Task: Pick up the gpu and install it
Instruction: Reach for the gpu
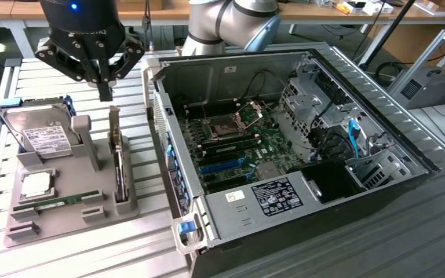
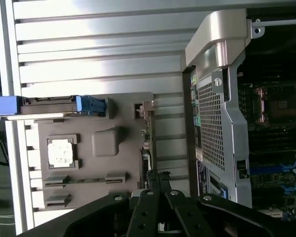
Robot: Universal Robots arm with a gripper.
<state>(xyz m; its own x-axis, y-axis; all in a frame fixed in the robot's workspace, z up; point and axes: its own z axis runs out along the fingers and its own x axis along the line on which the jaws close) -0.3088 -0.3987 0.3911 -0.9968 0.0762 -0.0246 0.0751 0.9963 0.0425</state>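
Exterior view. The gripper [image 1: 105, 92] hangs above the far end of the grey holder [image 1: 76, 191]. Its fingers are pressed together with nothing between them. The gpu [image 1: 118, 162] stands on edge in a slot along the holder's edge nearest the computer case [image 1: 207, 220], silvery bracket at its far end. The fingertips are just above that bracket end, not touching it. The hard drive [image 1: 41, 136] leans at the holder's far corner on the exterior view's left. The processor [image 1: 35, 184] lies flat and the memory stick [image 1: 56, 202] stands on edge nearer the front edge. The holder sits on the slatted bench [image 1: 114, 255] beside the case. The case is open, with the motherboard [image 1: 230, 145] exposed.

Wrist view. The gripper [image 2: 158, 178] is closed to a point and empty. The gpu [image 2: 147, 143] is seen edge-on just past the tips, seated in the holder [image 2: 103, 143]. The hard drive [image 2: 49, 105], processor [image 2: 59, 150] and memory stick [image 2: 84, 180] sit in their places. The case [image 2: 222, 98] wall runs beside the holder's gpu edge.
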